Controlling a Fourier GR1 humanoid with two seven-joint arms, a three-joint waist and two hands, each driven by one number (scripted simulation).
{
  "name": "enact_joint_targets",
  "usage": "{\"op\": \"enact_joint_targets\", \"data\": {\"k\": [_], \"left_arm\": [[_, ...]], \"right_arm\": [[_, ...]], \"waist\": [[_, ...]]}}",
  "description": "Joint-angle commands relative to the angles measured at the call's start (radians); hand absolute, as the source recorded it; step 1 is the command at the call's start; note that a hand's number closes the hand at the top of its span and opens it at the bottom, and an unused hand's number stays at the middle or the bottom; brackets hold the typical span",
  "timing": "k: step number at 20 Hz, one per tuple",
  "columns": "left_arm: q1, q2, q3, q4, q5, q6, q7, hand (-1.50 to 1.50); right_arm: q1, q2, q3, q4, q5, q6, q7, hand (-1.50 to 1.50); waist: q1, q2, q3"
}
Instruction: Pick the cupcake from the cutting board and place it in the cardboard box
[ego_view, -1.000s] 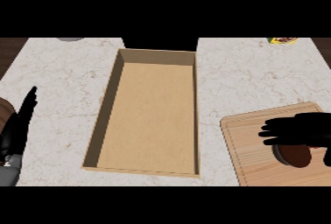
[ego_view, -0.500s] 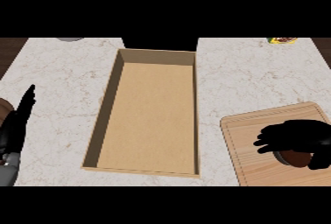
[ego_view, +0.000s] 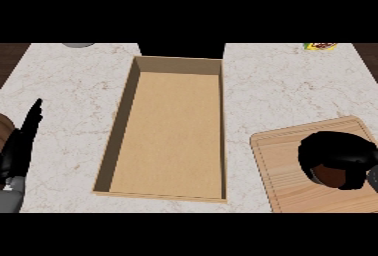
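Observation:
The cupcake (ego_view: 334, 177) sits on the wooden cutting board (ego_view: 284, 165) at the lower right; only part of its brown top and a bit of its side show. My right hand (ego_view: 336, 151) is curled over and round it, hiding most of it. The cardboard box (ego_view: 171, 130), long and open-topped with nothing inside, lies in the middle of the counter, left of the board. My left hand (ego_view: 22, 145) rests at the left edge with straight fingers pointing up, holding nothing.
A grey round object (ego_view: 78, 44) pokes in at the back left edge. A small yellow item (ego_view: 320, 46) lies at the back right. Pale marble counter surrounds the box and board.
My right hand's fingers have closed in from a spread pose and curled round the cupcake. The left hand has barely moved.

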Motion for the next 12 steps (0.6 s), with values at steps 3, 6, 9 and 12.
{"op": "enact_joint_targets", "data": {"k": [3,6,9,12], "left_arm": [[-0.017,0.010,0.015,-0.012,-0.012,-0.025,0.028,0.00],[-0.042,-0.033,-0.025,-0.024,-0.021,-0.013,0.038,0.00],[-0.038,0.001,-0.001,-0.030,-0.017,-0.031,0.028,0.00],[-0.056,-0.015,-0.010,-0.029,-0.032,-0.025,0.051,0.00]], "right_arm": [[-0.108,0.109,-0.120,0.122,-0.026,-0.008,0.029,1.50],[-0.268,0.217,-0.177,0.253,-0.049,0.052,0.235,1.50],[-0.379,0.294,-0.230,0.341,-0.036,0.008,0.360,1.50],[-0.479,0.290,-0.291,0.451,-0.032,-0.047,0.308,1.50]], "waist": [[0.016,0.005,0.005],[0.050,0.013,0.006],[0.058,0.012,0.006],[0.045,0.012,0.006]]}}
